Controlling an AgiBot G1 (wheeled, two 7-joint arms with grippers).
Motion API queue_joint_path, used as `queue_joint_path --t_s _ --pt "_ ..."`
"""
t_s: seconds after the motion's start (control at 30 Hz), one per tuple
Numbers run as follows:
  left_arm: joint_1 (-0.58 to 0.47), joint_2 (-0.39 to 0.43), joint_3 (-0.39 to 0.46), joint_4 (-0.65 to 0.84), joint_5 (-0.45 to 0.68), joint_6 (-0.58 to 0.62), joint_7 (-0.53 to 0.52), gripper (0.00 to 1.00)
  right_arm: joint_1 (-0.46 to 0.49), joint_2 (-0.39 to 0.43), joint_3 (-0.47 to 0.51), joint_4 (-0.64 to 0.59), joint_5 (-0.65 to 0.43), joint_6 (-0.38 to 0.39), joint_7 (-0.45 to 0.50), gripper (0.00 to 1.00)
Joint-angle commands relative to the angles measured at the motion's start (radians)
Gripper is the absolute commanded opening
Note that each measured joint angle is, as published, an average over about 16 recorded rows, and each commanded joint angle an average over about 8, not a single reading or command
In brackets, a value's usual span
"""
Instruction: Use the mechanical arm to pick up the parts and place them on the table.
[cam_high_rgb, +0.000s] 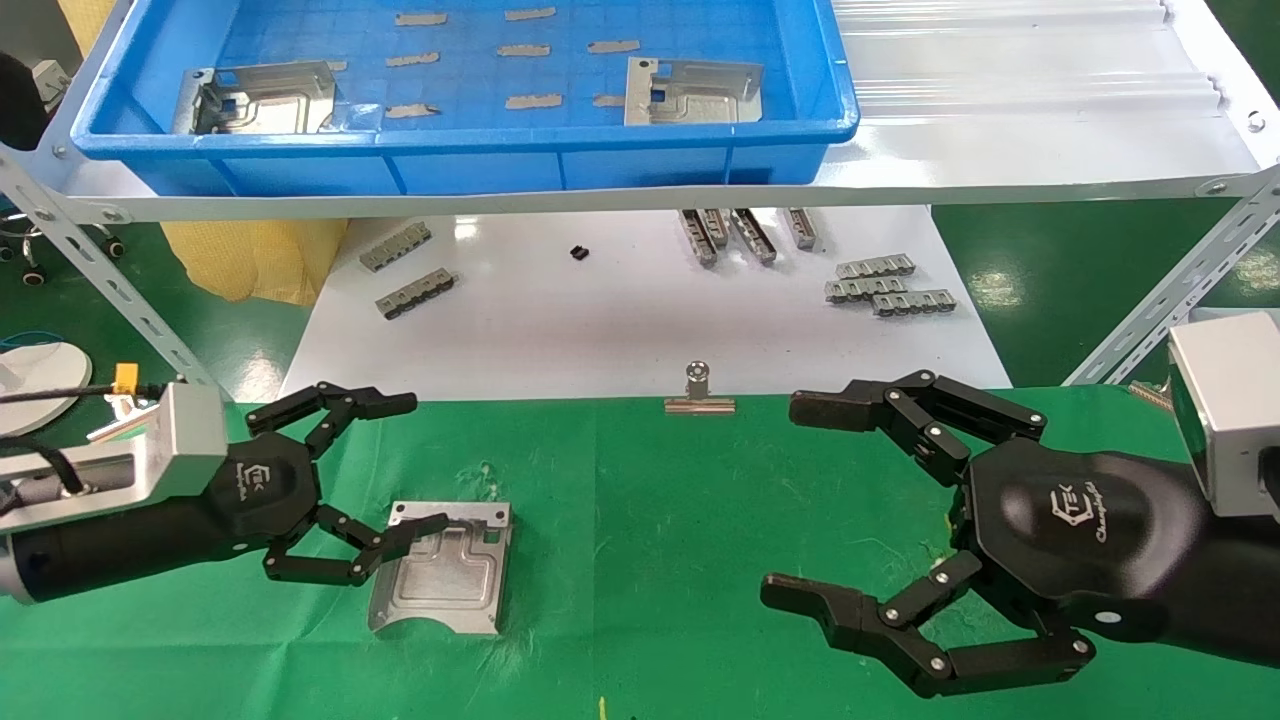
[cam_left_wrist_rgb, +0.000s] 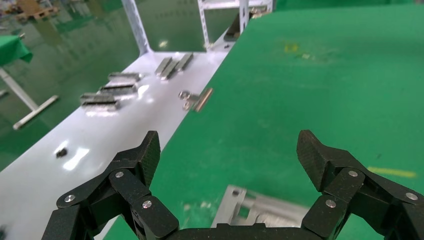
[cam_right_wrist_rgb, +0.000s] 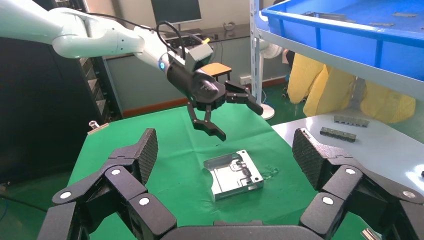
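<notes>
One silvery stamped part (cam_high_rgb: 440, 572) lies flat on the green table (cam_high_rgb: 650, 560). My left gripper (cam_high_rgb: 415, 465) is open and empty, and one finger overlaps the part's far left corner. In the right wrist view it (cam_right_wrist_rgb: 239, 121) hangs clear above the cloth, beyond the part (cam_right_wrist_rgb: 232, 174). The left wrist view shows the open gripper (cam_left_wrist_rgb: 230, 150) with the part's edge (cam_left_wrist_rgb: 260, 212) below the palm. My right gripper (cam_high_rgb: 800, 500) is open and empty over the table's right side, its fingers (cam_right_wrist_rgb: 145, 150) spread wide. Two more parts (cam_high_rgb: 255, 97) (cam_high_rgb: 690, 92) lie in the blue bin.
The blue bin (cam_high_rgb: 450, 160) sits on a white shelf (cam_high_rgb: 1000, 120) at the back, with thin grey strips in it. Grey toothed bars (cam_high_rgb: 885, 285) lie on the white tabletop (cam_high_rgb: 600, 320). A binder clip (cam_high_rgb: 699, 392) sits on the green table's far edge. Slanted shelf struts (cam_high_rgb: 1160, 300) stand at both sides.
</notes>
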Motion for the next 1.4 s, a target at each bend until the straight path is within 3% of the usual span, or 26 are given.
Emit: queue_joint_path --t_s 0.03,1.2,1.4 --pt "0.014 -0.009 -0.014 -0.041 -0.007 -0.003 -0.033 1.0 0.0 0.0 0.0 0.0 0.0 0.0 0.0 1.0" --pt "0.249 -0.169 -0.267 -0.763 -0.123 -0.06 -0.615 1.0 0.0 0.0 0.0 0.0 0.0 0.0 0.0 1.0" --pt "0.277 -0.187 -0.297 -0.849 -0.137 -0.065 -0.678 1.0 0.0 0.0 0.0 0.0 0.0 0.0 0.0 1.0"
